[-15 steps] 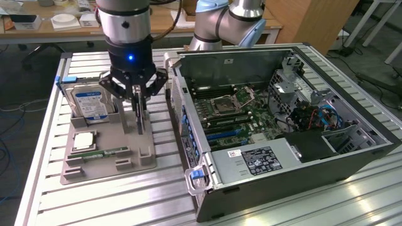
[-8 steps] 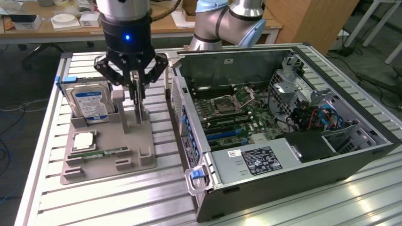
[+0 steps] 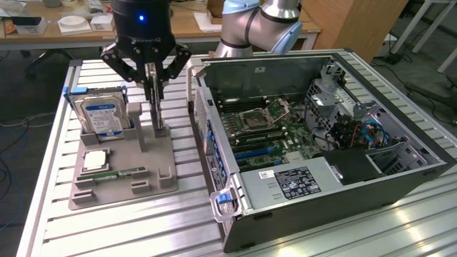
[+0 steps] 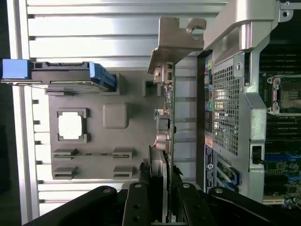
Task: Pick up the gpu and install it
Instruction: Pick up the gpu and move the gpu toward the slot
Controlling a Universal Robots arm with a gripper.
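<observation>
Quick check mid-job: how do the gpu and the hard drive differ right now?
The gpu is clamped in the gripper; the hard drive stands free in its slot. The gpu is a thin card, edge-on in the exterior view; the hard drive is thicker and shows a blue-white label. Both stand on edge at the grey holder.

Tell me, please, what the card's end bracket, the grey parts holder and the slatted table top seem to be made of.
The gpu's silver end bracket: bare sheet metal, likely steel, by its dull sheen and bent tabs. The grey moulded parts holder: matte plastic; no shine. The ribbed silver table top: probably brushed aluminium profile, given the streaky reflections.
</observation>
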